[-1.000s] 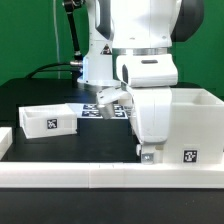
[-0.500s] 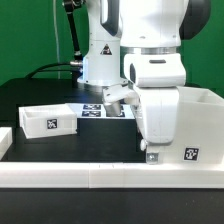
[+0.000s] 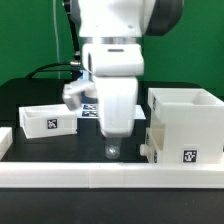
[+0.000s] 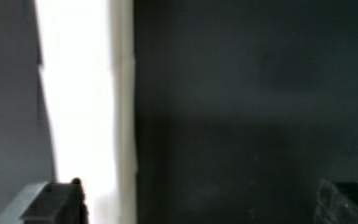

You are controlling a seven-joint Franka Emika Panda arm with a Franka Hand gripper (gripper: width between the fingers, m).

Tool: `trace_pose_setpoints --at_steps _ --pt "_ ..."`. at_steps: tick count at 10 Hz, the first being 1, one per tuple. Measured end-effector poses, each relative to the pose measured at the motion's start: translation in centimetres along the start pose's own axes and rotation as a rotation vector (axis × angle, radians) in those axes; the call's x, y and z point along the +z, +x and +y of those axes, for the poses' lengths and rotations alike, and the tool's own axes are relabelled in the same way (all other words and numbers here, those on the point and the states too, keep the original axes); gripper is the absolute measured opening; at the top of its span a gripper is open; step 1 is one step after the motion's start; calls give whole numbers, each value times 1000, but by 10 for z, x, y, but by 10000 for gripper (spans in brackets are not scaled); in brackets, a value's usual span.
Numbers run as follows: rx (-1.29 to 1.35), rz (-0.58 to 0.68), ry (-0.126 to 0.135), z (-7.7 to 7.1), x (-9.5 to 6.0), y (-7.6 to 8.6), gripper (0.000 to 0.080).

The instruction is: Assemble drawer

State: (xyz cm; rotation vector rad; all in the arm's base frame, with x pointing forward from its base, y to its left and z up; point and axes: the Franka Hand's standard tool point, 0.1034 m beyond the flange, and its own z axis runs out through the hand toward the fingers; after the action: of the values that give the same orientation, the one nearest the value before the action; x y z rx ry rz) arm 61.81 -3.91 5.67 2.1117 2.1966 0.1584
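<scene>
The tall open white drawer housing [image 3: 186, 125] stands on the dark table at the exterior view's right, with a tag on its front. A shallow white tray [image 3: 47, 119] with a tag lies at the left. My gripper [image 3: 113, 150] hangs low over the table between them, just left of the housing and close to the front rail. In the wrist view my gripper [image 4: 202, 205] is open and empty, with one fingertip [image 4: 60, 200] at each side over dark table. A white band [image 4: 78, 100] runs beside one fingertip; I cannot tell which part it is.
A long white rail [image 3: 100, 173] borders the table's front edge. The marker board [image 3: 92, 110] lies behind the arm. Another white piece [image 3: 5, 140] shows at the far left edge.
The arm has swung from in front of the housing toward the exterior view's left. The housing is now fully uncovered. The gripper stays low and empty.
</scene>
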Motion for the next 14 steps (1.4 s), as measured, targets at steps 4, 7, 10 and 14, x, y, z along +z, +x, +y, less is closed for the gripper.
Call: trace_pose_setpoints --at_steps 4,7,10,14 --pt "58 -20 -20 -39 -34 -27 649" --pt "94 -29 -18 -59 -44 -38 649" --pt "175 -28 -18 -60 -43 -38 649" --pt "572 -14 -30 -80 -38 -44 649"
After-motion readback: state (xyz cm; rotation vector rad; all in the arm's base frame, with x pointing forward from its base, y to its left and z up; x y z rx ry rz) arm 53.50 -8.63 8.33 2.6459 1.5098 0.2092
